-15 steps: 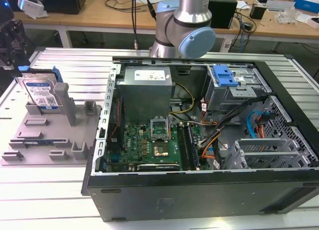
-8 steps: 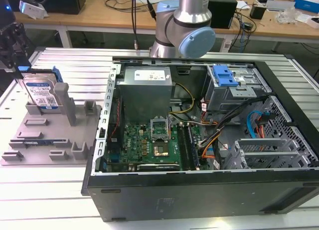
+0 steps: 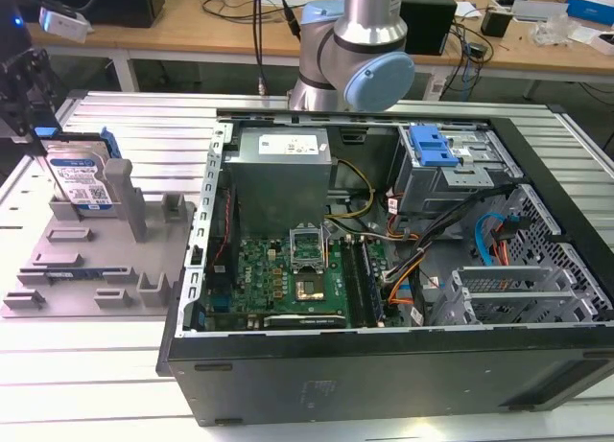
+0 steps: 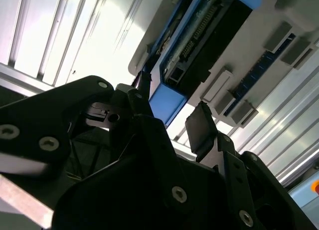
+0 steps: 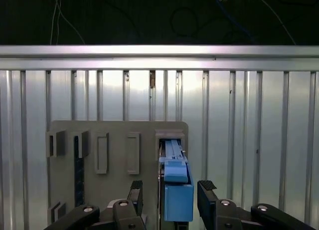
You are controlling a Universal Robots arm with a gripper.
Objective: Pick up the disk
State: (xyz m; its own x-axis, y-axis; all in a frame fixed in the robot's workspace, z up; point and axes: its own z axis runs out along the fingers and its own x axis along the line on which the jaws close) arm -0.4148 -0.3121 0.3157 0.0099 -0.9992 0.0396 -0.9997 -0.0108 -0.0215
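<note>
Standing on edge in its grey holder [image 3: 58, 269], the silver disk [image 3: 81, 176] — blue-railed, blue-and-white label — sits between spread jaws.

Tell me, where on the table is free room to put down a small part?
Bare table lies in front of the fixture and behind it, beside the case. Crowded: inside the case, and at the disk, which the open gripper straddles.

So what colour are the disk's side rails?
Blue, best seen on the disk in the first wrist view.
</note>
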